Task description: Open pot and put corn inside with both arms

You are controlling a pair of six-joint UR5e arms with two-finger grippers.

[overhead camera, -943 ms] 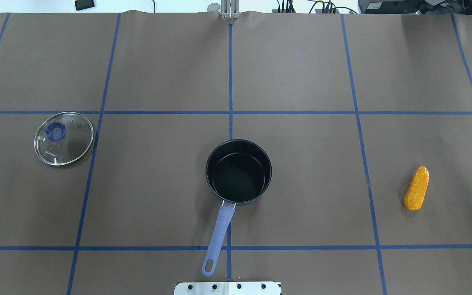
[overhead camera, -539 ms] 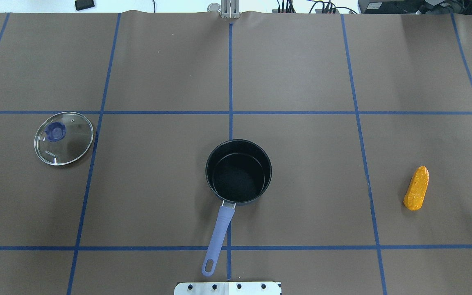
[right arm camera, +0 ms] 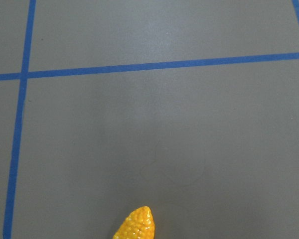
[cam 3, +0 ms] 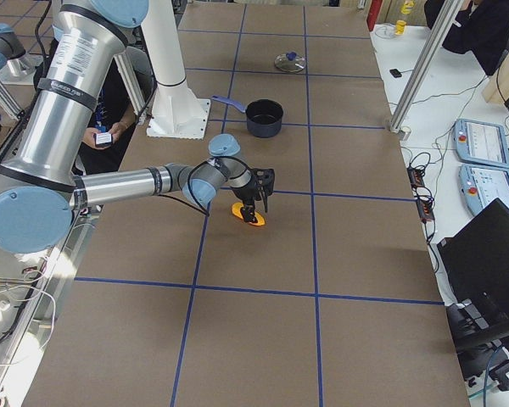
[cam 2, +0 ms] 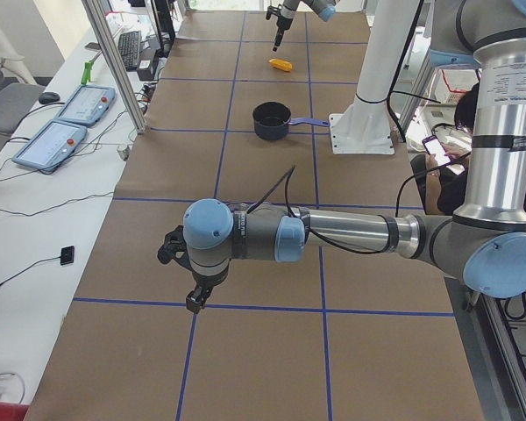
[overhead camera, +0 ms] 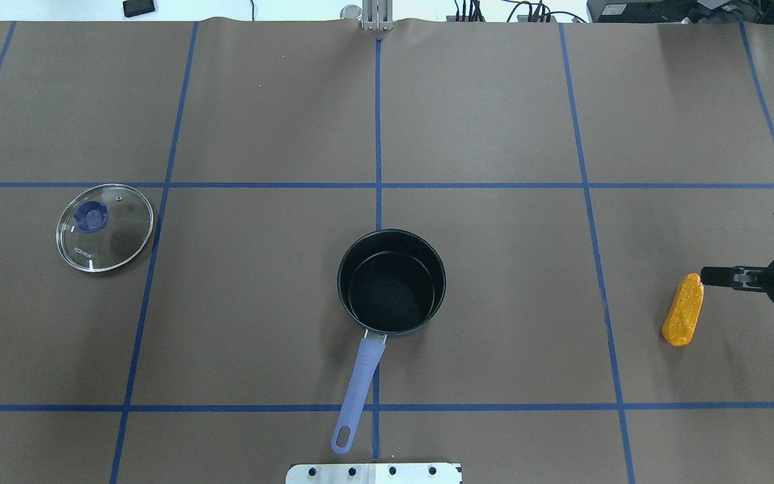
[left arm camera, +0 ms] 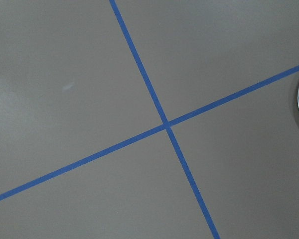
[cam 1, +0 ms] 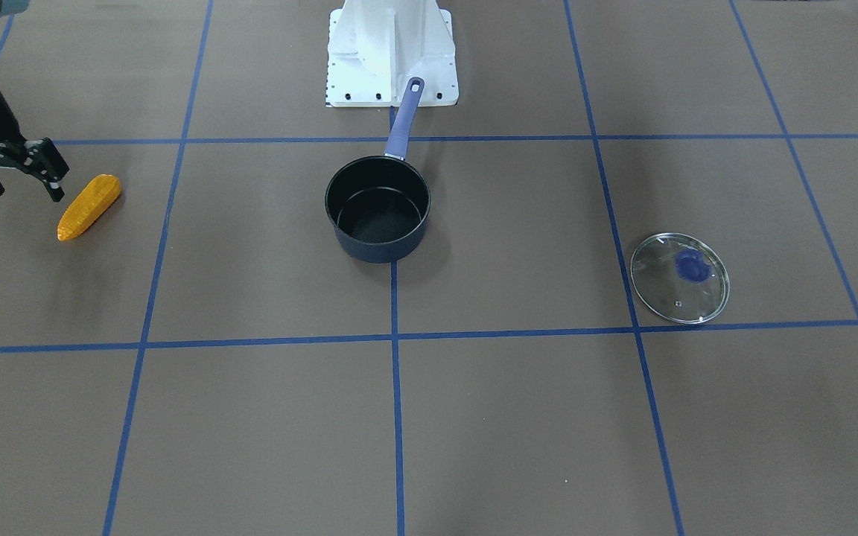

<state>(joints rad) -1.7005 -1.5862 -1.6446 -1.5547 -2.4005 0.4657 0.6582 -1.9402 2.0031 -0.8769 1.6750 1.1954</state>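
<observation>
At table centre, item one: small dark navy saucepan with black interior [overhead camera: 392, 289], uncovered and empty, its long periwinkle-blue handle [overhead camera: 360, 383] pointing toward the robot's white base mount [cam 1: 390, 52]. You may log the opening step as done.

Item two: orange-yellow toy corn cob with bumpy kernels [overhead camera: 682, 309], lying flat on the brown paper table cover [overhead camera: 494, 107], well apart from the saucepan on the robot's right, not yet lifted.

Item three: right arm's black two-finger gripper [cam 1: 23, 187]. Change to note: under a second ago only a sliver showed at the overhead view's right edge; it has since travelled in and hangs just beside the cob's far end. Fingers spread wide, carrying nothing. Its wrist camera catches only the cob's pointed tip at the lower edge, so you should judge it not yet centred; the reach is under way, the grasp is not.

Item four: round glass lid with blue knob [overhead camera: 105, 227], flat on the cover, well apart from the saucepan on the robot's left; unmoved, as are saucepan and cob. Its rim just shows at the left wrist camera's edge.

Item five: left arm's gripper [cam 2: 197, 294], seen only from the side camera, hovering above the blue tape grid [left arm camera: 164, 124]; its fingers are spread wide.
</observation>
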